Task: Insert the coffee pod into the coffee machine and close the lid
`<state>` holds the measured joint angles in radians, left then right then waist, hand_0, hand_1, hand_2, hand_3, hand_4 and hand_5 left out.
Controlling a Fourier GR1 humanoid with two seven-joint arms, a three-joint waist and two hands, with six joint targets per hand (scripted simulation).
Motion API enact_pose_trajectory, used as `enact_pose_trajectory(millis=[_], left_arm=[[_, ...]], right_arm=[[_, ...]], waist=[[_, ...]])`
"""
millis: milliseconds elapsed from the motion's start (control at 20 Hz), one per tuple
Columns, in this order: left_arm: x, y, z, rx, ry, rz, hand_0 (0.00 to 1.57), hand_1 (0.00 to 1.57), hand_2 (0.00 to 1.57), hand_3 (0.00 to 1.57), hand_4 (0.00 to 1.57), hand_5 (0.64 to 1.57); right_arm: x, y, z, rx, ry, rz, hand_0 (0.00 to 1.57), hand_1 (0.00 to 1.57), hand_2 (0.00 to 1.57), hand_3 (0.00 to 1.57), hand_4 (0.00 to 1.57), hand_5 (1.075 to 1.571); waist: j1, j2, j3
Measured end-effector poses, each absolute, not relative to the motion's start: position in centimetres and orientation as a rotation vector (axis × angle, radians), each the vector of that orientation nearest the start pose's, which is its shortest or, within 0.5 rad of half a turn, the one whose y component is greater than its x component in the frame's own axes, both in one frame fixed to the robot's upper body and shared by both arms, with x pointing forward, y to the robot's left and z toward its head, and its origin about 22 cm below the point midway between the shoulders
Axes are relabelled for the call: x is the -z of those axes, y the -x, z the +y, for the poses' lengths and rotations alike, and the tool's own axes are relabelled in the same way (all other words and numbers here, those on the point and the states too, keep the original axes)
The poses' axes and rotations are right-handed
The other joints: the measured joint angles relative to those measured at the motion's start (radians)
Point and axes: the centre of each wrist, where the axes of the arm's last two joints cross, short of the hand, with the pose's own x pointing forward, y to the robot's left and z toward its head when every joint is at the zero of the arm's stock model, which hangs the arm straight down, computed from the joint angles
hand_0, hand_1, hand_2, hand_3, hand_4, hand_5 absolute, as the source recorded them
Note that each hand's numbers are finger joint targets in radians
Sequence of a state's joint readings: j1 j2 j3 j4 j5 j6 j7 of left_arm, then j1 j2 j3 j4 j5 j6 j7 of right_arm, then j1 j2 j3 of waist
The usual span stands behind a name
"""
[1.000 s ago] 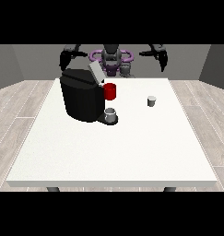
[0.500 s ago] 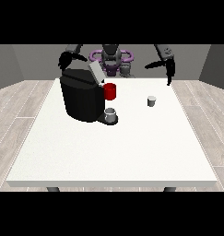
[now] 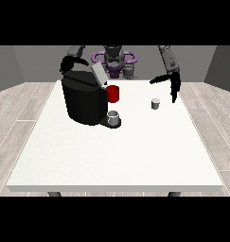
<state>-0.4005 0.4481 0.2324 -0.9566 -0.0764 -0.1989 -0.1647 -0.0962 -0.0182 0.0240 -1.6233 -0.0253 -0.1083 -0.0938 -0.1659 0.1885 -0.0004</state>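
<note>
A black coffee machine (image 3: 83, 100) stands on the left part of the white table (image 3: 116, 151), with its grey lid (image 3: 98, 74) tilted up and a red part (image 3: 113, 93) at its front. A small grey cup (image 3: 114, 117) sits on its drip base. The small pale coffee pod (image 3: 155, 103) stands upright on the table to the right of the machine. The hand at the view's right (image 3: 172, 83) hangs above and just right of the pod, fingers spread and pointing down, holding nothing. The hand at the view's left (image 3: 68, 64) is raised behind the machine's top, fingers curled.
The robot's torso (image 3: 114, 61) is behind the far edge of the table. The table's near half stretches wide and white towards the camera. Wooden floor surrounds the table.
The hand at the view's right has come down and forward from near the shoulder towards the pod. The hand at the view's left has barely moved.
</note>
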Motion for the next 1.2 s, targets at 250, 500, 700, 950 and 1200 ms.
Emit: enact_pose_trajectory(millis=[250,500,700,950,1200], left_arm=[[-2.6,-33.8,38.0,0.350,-0.361,-1.467,0.00,0.00,0.11,0.00,0.00,1.571],[-2.5,-34.9,36.8,0.452,-0.377,-1.429,0.22,0.22,0.53,0.22,0.00,1.571],[-2.4,-35.5,36.7,0.472,-0.403,-1.394,0.81,0.81,0.85,0.50,0.00,1.571],[-1.2,-35.4,36.9,0.530,-0.470,-1.356,0.58,0.58,0.72,0.47,0.00,1.571],[-0.9,-35.2,37.7,0.625,-0.540,-1.322,0.61,0.61,0.75,0.48,0.00,1.571]], right_arm=[[-4.2,-27.3,-21.8,0.031,0.034,-1.794,0.00,0.00,0.00,0.00,0.40,1.571],[-3.6,-28.4,-21.9,0.049,0.073,-1.739,0.00,0.00,0.00,0.00,0.39,1.571],[-2.4,-28.5,-21.7,0.038,0.099,-1.714,0.00,0.00,0.00,0.00,0.42,1.571],[-2.7,-28.6,-21.0,0.018,0.105,-1.712,0.00,0.00,0.00,0.00,0.36,1.571],[-3.2,-28.7,-20.5,0.018,0.108,-1.699,0.00,0.00,0.00,0.00,0.43,1.571]], waist=[[0.001,0.028,0.0001],[0.029,0.017,0.0000],[0.031,0.019,0.0002],[0.016,0.036,0.0000],[0.011,0.035,-0.0001]])
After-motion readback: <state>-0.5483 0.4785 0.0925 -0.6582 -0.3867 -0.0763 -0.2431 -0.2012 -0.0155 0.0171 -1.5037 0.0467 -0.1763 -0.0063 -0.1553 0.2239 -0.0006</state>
